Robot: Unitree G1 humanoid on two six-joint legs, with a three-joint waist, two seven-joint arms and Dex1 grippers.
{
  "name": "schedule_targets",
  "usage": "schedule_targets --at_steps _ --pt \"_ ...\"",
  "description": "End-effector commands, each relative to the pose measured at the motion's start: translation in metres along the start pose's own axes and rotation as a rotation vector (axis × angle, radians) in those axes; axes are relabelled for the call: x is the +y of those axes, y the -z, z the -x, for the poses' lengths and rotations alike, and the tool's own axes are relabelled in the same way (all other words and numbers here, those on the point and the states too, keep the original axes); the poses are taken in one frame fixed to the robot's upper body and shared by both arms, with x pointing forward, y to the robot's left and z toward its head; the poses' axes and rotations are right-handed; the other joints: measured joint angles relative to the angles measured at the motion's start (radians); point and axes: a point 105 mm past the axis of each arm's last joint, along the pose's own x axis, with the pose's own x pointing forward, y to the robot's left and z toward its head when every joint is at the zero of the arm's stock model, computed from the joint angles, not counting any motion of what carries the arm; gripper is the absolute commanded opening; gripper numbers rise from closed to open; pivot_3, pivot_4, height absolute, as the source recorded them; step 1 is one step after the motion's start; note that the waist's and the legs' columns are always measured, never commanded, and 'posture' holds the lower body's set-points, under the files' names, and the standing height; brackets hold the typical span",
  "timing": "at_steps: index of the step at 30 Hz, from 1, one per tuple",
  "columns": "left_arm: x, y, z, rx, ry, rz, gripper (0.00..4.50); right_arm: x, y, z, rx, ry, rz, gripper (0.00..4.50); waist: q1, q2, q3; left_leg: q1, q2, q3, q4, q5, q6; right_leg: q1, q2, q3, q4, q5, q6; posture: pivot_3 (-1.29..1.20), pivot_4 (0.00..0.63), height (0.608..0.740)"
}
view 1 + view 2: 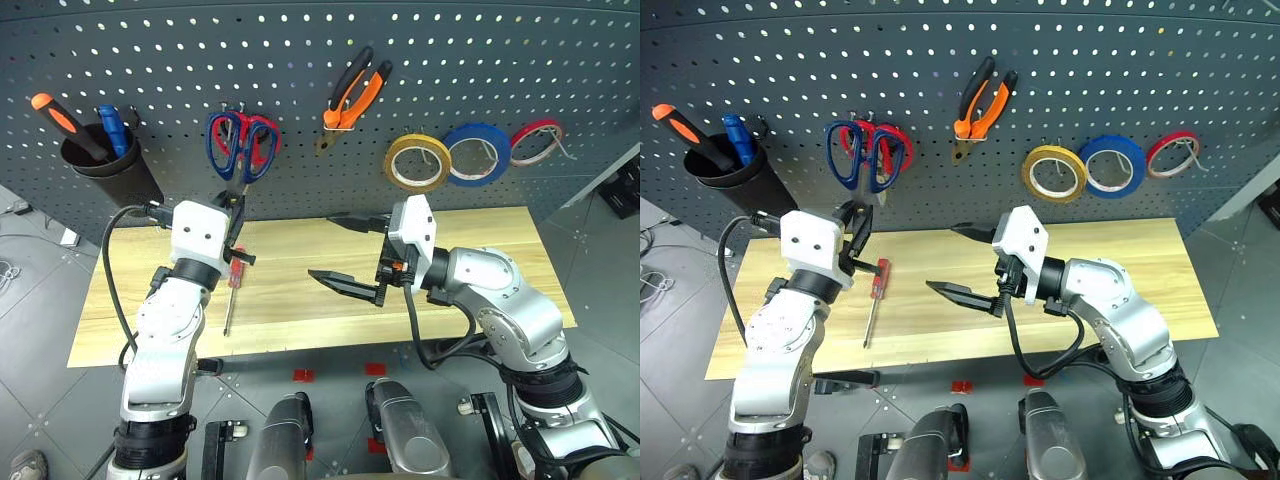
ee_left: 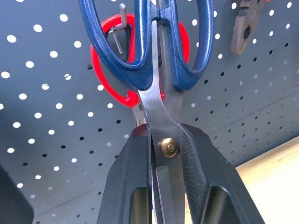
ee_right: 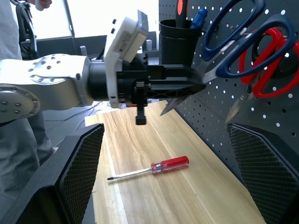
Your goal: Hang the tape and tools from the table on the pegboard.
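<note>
One pair of blue scissors [image 2: 154,60] stands upright in the clenched left fingers [image 2: 135,177], handle loops up against the pegboard [image 1: 300,60] by the red scissors' hook [image 2: 122,14]. Right fingers [image 1: 345,285] gape empty. The screwdriver [image 1: 232,285] lies on the desk [image 1: 480,250].

Screwdriver [image 1: 233,284] lies on the table [image 1: 480,260], below scissors [image 1: 232,150] at the pegboard [image 1: 300,60]

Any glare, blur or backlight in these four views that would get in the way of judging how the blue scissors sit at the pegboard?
Left wrist view: blue scissors sharp, soft glint on the blades, left gripper clamped at the pivot. Right wrist view: bright window behind a person washes out that corner; red screwdriver clear. Eye views: evenly lit pegboard, soft shadows, no blur.
</note>
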Motion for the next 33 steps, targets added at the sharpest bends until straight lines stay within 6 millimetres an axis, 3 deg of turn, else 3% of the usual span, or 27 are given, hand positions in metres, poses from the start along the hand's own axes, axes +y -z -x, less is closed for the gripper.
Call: schedule_targets --at_steps 1,5,12,16,19,24,28,33 --pt "0.001 -0.013 -0.006 -0.073 -0.004 -0.023 0.56 0.005 -0.013 -0.002 -0.05 -0.018 0.044 4.5 0.0 0.0 0.0 0.0 0.0 0.0 0.0 0.0 0.0 0.0 0.0 0.0 0.0 0.0 0.0 -0.28 0.293 0.74" --pt "0.006 -0.002 -0.008 -0.035 -0.046 0.004 0.56 0.006 -0.013 -0.002 -0.046 -0.021 0.049 4.5 -0.003 0.0 0.0 0.0 0.0 0.0 0.0 0.0 0.0 0.0 0.0 0.0 0.0 0.0 0.0 -0.28 0.299 0.74" --pt "0.004 0.007 -0.004 0.011 -0.063 0.064 2.69 0.005 -0.01 -0.005 -0.029 -0.025 0.051 4.5 -0.002 0.0 0.0 0.0 0.0 0.0 0.001 0.0 0.0 0.0 0.0 0.0 0.001 0.0 0.0 -0.28 0.303 0.74" --pt "-0.008 0.027 0.007 0.123 0.016 0.125 3.87 0.004 0.0 -0.009 0.027 0.009 0.042 4.5 -0.003 0.0 0.0 0.0 0.0 0.0 0.001 0.0 0.0 0.0 0.0 0.0 0.001 0.0 0.0 -0.27 0.308 0.74" --pt "0.008 0.053 0.016 0.255 -0.033 0.18 3.87 0.0 0.015 -0.017 0.111 0.082 -0.014 4.5 -0.004 0.0 0.0 0.0 0.0 0.0 0.001 0.0 0.0 0.0 0.0 0.0 0.001 0.0 0.0 -0.27 0.317 0.74" --pt "0.028 0.095 0.023 0.473 -0.104 0.27 3.87 0.013 0.027 -0.031 0.242 0.074 -0.113 4.5 -0.002 0.0 0.002 0.0 0.0 -0.001 0.003 0.0 0.0 -0.001 0.0 0.0 0.004 0.0 0.0 -0.27 0.344 0.74" --pt "0.035 0.12 0.019 0.588 -0.131 0.358 3.87 0.022 0.022 -0.046 0.259 0.047 -0.176 4.5 0.001 0.0 0.013 0.0 0.0 -0.001 0.006 0.0 0.0 0.0 0.0 0.0 0.004 0.0 0.0 -0.27 0.379 0.74" --pt "0.028 0.143 0.008 0.68 -0.121 0.449 3.87 0.028 0.009 -0.06 0.254 0.019 -0.19 4.5 0.001 -0.002 0.03 -0.002 0.0 -0.002 0.008 0.0 0.0 -0.002 0.0 0.0 0.006 0.001 0.0 -0.28 0.411 0.74"
